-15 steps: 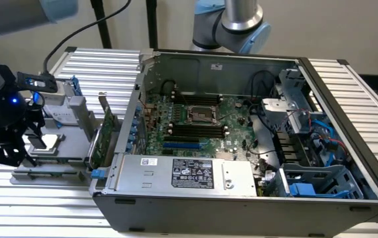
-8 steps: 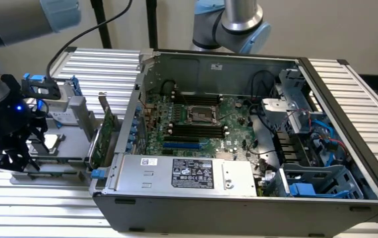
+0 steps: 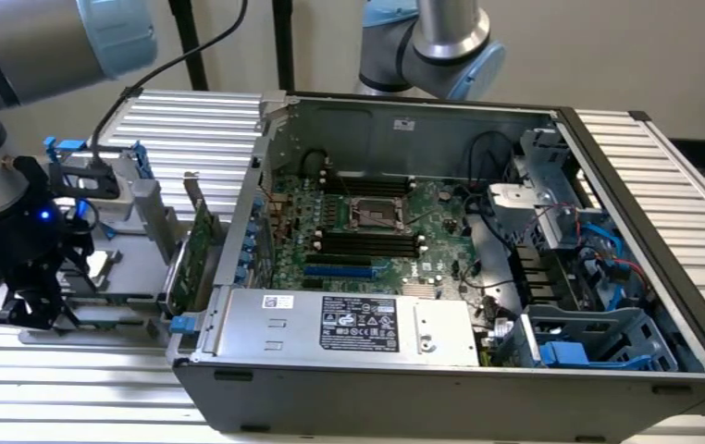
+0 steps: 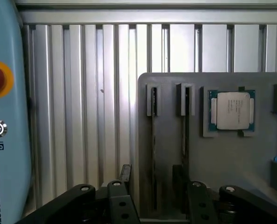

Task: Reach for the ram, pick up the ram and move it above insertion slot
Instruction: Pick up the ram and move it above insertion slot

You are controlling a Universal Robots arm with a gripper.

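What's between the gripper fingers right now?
Wrist view: one ram stick stands edge-on in its grey tray slot, between the fingers of the open gripper.

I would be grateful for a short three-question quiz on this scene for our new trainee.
1. The open gripper straddles one ram stick standing in the gray holder. Is that stick the one nearer to the processor, or the farther one?
2. True or false: that ram stick is lifted clear of the holder.
3. In the exterior view, the computer case is: A) open, with its motherboard exposed; B) closed by a side panel; C) open but with no board inside.
Key: 1 the farther one; 2 false; 3 A.
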